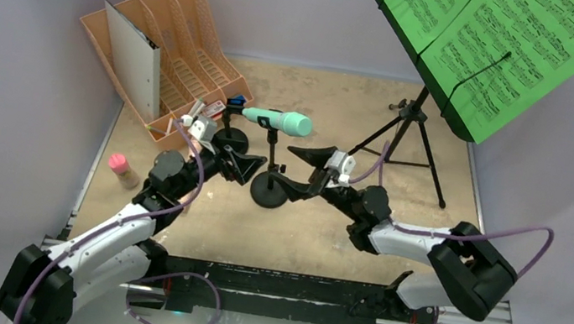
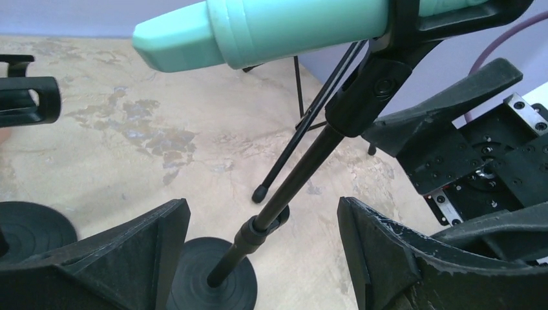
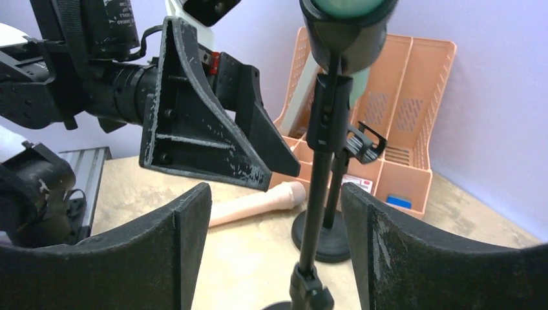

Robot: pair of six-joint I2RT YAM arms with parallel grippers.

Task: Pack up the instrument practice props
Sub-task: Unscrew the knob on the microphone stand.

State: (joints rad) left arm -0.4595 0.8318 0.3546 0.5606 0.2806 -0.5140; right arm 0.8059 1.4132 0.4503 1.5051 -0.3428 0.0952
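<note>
A teal microphone (image 1: 277,120) (image 2: 271,29) sits in the clip of a short black round-based pole (image 1: 268,178) (image 2: 291,187) (image 3: 316,194) mid-table. My left gripper (image 1: 242,164) (image 2: 262,216) stands open to the left of that pole, which rises between its fingers untouched. From the right, my right gripper (image 1: 299,170) (image 3: 276,194) is open too, with the same pole between its fingers. A second clip pole (image 1: 230,133) (image 3: 331,226) stands just behind. The pink microphone (image 1: 123,169) (image 3: 255,205) lies on the table at the left. The black tripod (image 1: 412,124) carries green sheet music (image 1: 496,39).
An orange slotted file rack (image 1: 172,53) (image 3: 400,97) with a grey binder (image 1: 134,47) stands at the back left. A tripod leg (image 2: 304,135) reaches toward the pole's base (image 2: 213,274). The two grippers face each other closely across the pole.
</note>
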